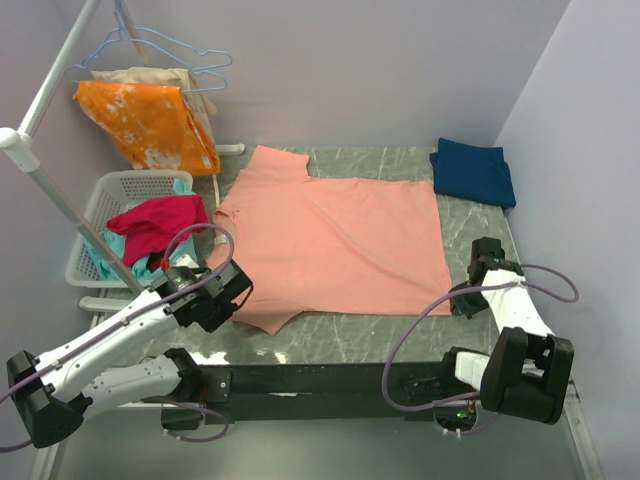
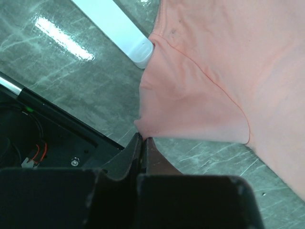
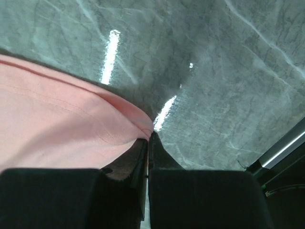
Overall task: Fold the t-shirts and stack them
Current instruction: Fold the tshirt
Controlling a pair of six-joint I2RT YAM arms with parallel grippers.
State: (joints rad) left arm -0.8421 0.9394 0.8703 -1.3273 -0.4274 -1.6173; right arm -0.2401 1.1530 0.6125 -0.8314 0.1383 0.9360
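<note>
- Two shirts lie on the table (image 1: 400, 340), close to each other
- The pink shirt (image 1: 340, 245) is spread flat over the middle, its sleeves toward 9 o'clock and its hem toward 3 o'clock
- The navy shirt (image 1: 473, 172) sits folded into a neat block at about 1 o'clock, in the far right corner, just beyond the pink one's far hem corner
- The left gripper (image 1: 236, 303) is at 7 o'clock of the pink shirt; in its wrist view the jaws are pressed together on the edge of the near sleeve (image 2: 190, 105), and the cloth puckers where they bite
- The right gripper (image 1: 457, 298) is at 4 o'clock, clamped tight on the near hem corner (image 3: 138, 121); a small fold of pink cloth bulges just above the fingertips (image 3: 157, 148)
- The right pinched spot is low, close to the table top; the left one is lifted off it
- Off the table at 9 o'clock stands a white basket (image 1: 105, 190) holding a magenta garment (image 1: 155, 225) over something teal
- At 10 o'clock an orange cloth (image 1: 150, 125) with white blotches hangs from a rack, with wire hangers (image 1: 190, 55) above it
- A white pole (image 1: 60, 195) slants across the left side, passing in front of the basket
</note>
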